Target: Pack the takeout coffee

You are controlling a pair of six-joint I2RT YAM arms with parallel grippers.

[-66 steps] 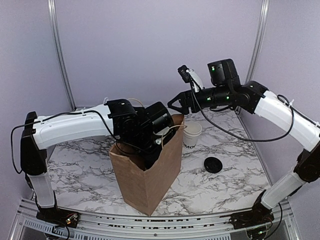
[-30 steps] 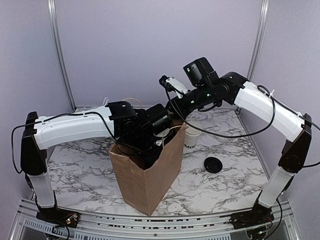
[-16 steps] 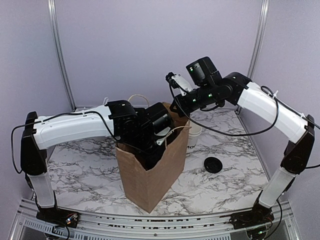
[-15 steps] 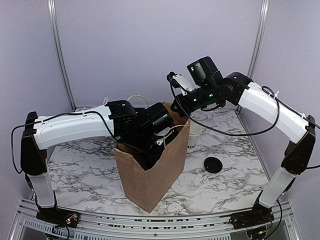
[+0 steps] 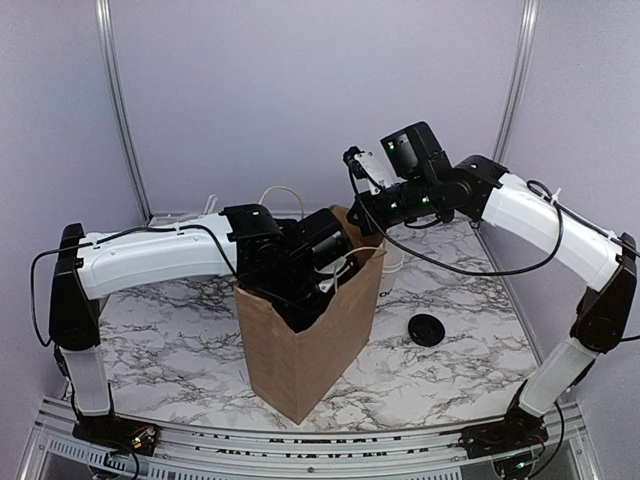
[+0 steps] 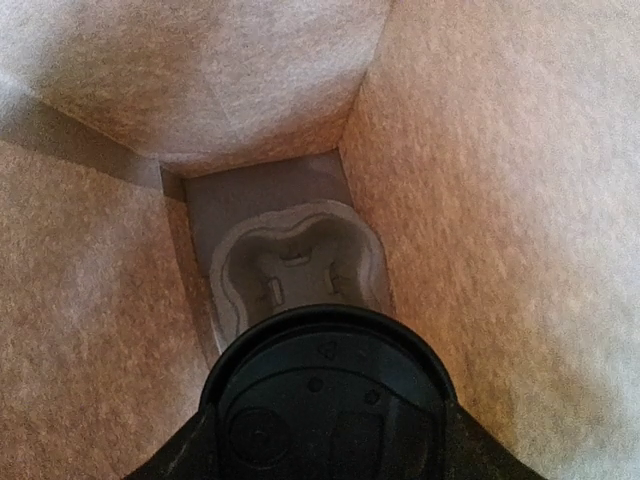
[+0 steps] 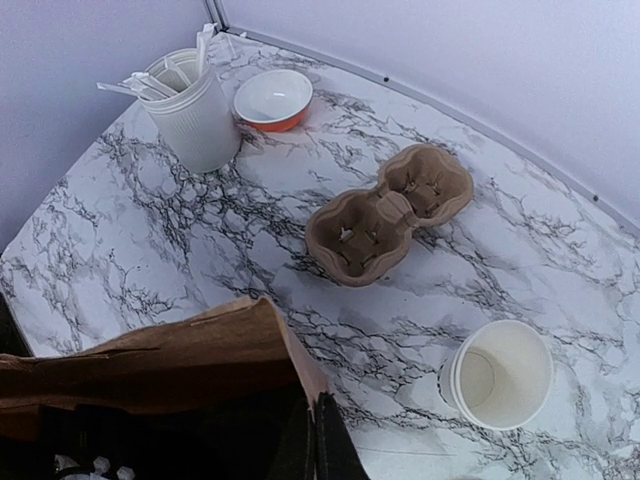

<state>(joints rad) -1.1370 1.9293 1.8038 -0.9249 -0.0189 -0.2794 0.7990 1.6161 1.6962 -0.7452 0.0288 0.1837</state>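
Observation:
The takeout coffee shows in the left wrist view as a round black lid (image 6: 325,400); its white body is hidden beneath. My left gripper (image 6: 325,445) is shut on it, a dark finger on each side, down inside the brown paper bag (image 5: 300,345). A moulded cup carrier (image 6: 298,265) lies on the bag's floor below the cup. In the top view my left gripper (image 5: 312,288) is sunk into the bag's mouth. My right gripper (image 7: 318,445) is shut on the bag's rim (image 7: 300,375) at its far right corner (image 5: 365,218).
A lidless white cup (image 7: 500,372) stands just right of the bag (image 5: 393,262). A loose black lid (image 5: 427,329) lies on the marble. Behind are a second cup carrier (image 7: 390,212), a utensil holder (image 7: 190,110) and an orange bowl (image 7: 273,98).
My right gripper closed on the bag's rim. The left arm stayed in the bag.

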